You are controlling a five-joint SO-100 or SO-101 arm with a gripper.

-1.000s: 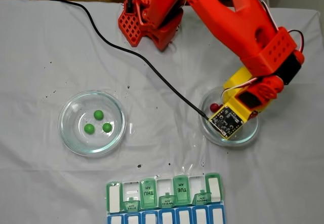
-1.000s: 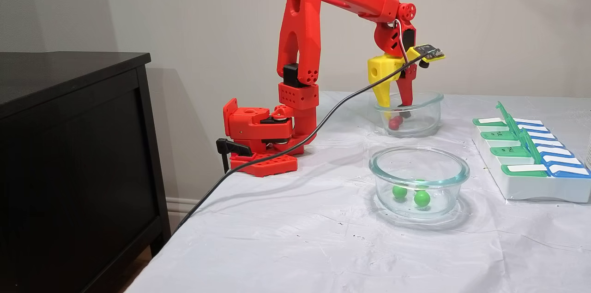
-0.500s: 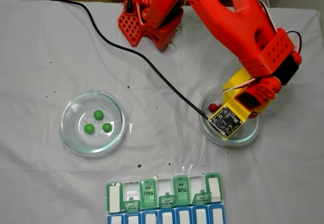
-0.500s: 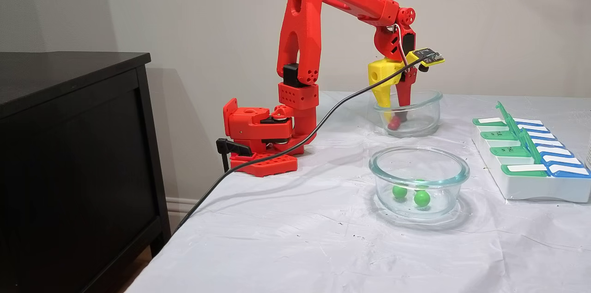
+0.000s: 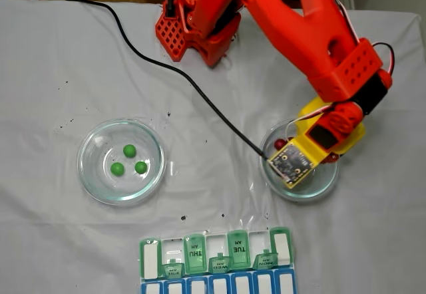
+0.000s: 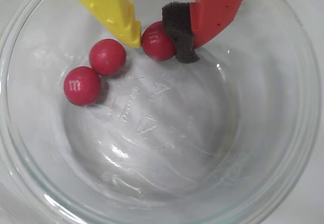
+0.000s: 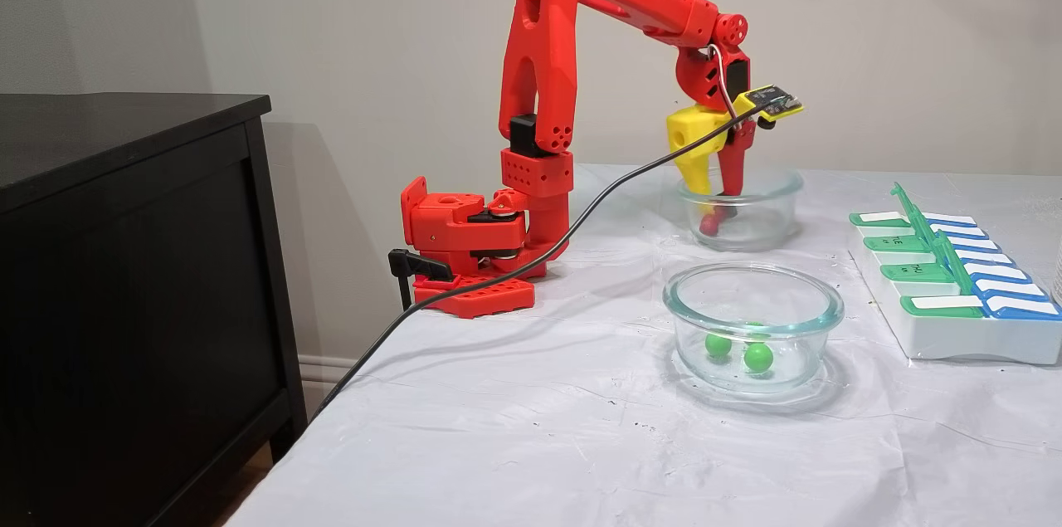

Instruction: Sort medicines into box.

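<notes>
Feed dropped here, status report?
Gripper shut on red ball inside glass dish. Two red balls beside it. Pill box open, path clear.

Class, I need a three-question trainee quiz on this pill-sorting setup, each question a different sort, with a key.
1. True or false: the gripper has a red ball between its yellow finger and the dark pad on its red finger.
2. How many green balls lie in the other glass dish?
3. Multiple choice: the other two red balls in the wrist view are
A. in the pill box
B. on the cloth
C. touching each other in the same dish as the gripper

Key: 1 true; 2 three; 3 C.
</notes>
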